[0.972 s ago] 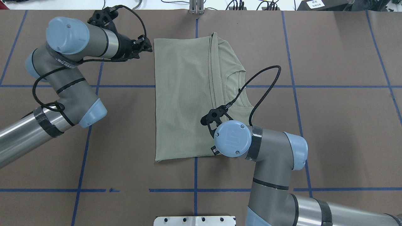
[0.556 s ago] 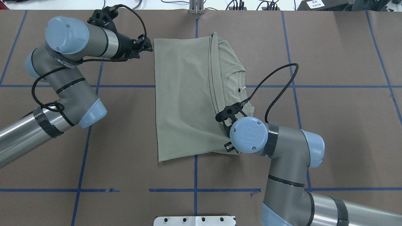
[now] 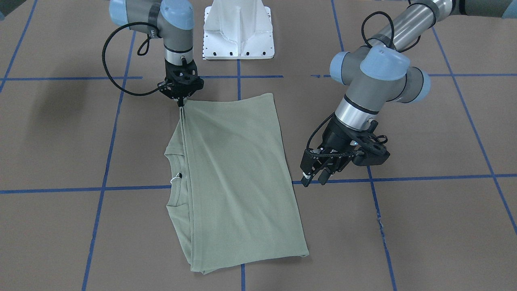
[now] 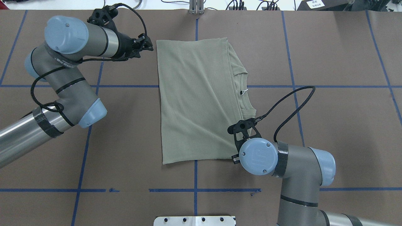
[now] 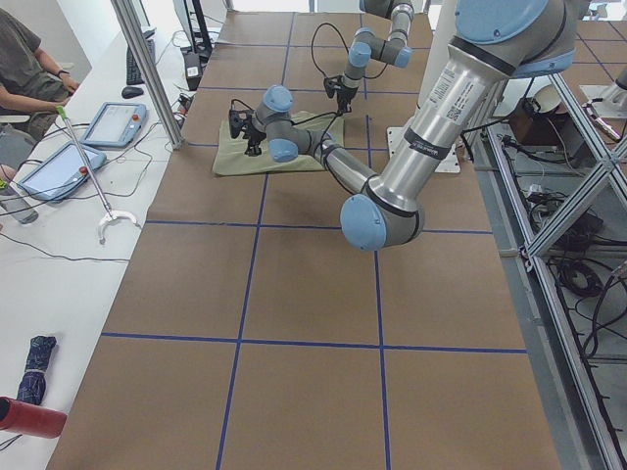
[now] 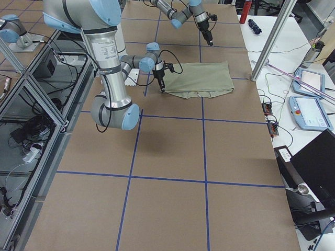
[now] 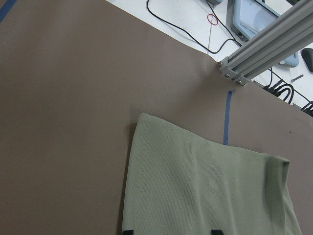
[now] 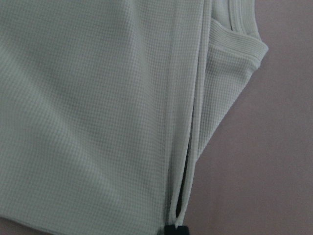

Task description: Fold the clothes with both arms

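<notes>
The sage-green shirt [image 4: 194, 100] lies folded on the brown table, its top flap covering most of the collar; the white neck tag [image 4: 242, 91] shows at its right edge. It also shows in the front view [image 3: 238, 178]. My right gripper [image 4: 235, 157] is shut on the flap's near right corner, seen in the front view [image 3: 180, 103] and in the right wrist view [image 8: 176, 229]. My left gripper [image 4: 148, 44] is open and empty, just left of the shirt's far left corner. Its fingertips [image 7: 128, 231] stand wide apart before the cloth [image 7: 205, 191].
The white pedestal base [image 3: 238, 28] stands at the table's near edge. Blue tape lines [image 4: 84, 150] cross the brown table. An aluminium post [image 7: 264, 44] and cables stand beyond the far edge. A person [image 5: 24, 69] sits at a side desk with tablets.
My right gripper has moved right and toward the robot, pulling the shirt's top flap over more of the collar. The left arm has stayed almost still.
</notes>
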You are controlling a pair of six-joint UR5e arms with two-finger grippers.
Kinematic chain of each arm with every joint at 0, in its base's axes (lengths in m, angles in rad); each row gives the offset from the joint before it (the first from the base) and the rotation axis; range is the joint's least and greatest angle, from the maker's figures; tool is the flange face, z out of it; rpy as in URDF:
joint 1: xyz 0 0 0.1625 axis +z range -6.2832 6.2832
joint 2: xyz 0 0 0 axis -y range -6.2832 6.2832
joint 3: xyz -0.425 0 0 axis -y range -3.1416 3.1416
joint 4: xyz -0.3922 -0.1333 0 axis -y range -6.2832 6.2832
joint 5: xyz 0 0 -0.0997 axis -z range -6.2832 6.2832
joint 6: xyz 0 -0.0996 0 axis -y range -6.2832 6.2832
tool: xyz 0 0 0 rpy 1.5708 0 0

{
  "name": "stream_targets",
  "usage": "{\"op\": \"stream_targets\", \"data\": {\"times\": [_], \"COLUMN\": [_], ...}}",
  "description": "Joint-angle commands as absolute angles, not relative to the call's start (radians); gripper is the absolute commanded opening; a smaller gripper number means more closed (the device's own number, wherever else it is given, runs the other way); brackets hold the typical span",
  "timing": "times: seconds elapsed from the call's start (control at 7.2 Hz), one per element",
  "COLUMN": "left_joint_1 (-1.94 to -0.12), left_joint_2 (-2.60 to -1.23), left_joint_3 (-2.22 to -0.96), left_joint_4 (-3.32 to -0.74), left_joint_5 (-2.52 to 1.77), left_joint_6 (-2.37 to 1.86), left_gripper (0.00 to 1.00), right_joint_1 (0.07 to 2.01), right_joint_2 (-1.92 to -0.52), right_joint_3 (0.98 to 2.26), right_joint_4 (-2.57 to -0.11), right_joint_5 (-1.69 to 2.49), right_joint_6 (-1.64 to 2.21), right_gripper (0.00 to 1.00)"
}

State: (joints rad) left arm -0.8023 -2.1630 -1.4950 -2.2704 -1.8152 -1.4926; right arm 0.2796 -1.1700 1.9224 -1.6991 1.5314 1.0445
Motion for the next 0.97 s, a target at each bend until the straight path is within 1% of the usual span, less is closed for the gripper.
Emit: {"op": "stream_targets", "data": {"times": [0.0, 0.14, 0.28, 0.42, 0.83], "left_joint_1": [-0.802, -0.802, -0.802, -0.802, -0.802], "left_joint_2": [-2.163, -2.163, -2.163, -2.163, -2.161], "left_joint_3": [-1.496, -1.496, -1.494, -1.494, -1.493], "left_joint_4": [-2.269, -2.269, -2.269, -2.269, -2.269], "left_joint_5": [-1.815, -1.816, -1.815, -1.816, -1.819], "left_joint_6": [-1.5, -1.502, -1.506, -1.508, -1.506], "left_gripper": [0.61, 0.61, 0.61, 0.61, 0.61], "right_joint_1": [0.287, 0.313, 0.334, 0.351, 0.347], "right_joint_2": [-1.164, -1.149, -1.134, -1.131, -1.129], "right_joint_3": [1.924, 1.925, 1.924, 1.924, 1.919], "right_joint_4": [-1.698, -1.694, -1.69, -1.687, -1.672], "right_joint_5": [1.532, 1.535, 1.536, 1.537, 1.539], "right_joint_6": [1.052, 1.055, 1.06, 1.124, 1.615], "right_gripper": [0.41, 0.51, 0.55, 0.58, 0.61]}}
